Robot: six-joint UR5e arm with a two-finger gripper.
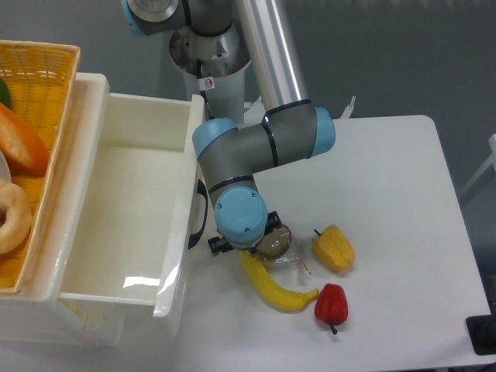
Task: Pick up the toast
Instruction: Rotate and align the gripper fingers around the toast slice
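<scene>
The toast (273,243) is a brown slice in crinkly clear wrap, lying on the white table just right of my wrist. Only part of it shows; the rest is under the arm. My gripper (258,239) points down right over the toast's left side. The blue wrist joint hides most of it, and only black parts show at the wrist's edges. The fingers are open but mostly hidden, so I cannot tell whether they touch the toast.
A yellow banana (277,289) lies just in front of the toast, touching its wrap. A yellow pepper (334,248) and a red pepper (332,304) lie to the right. A white bin (178,232) stands close on the left, with a wicker basket (43,74) of breads beyond it.
</scene>
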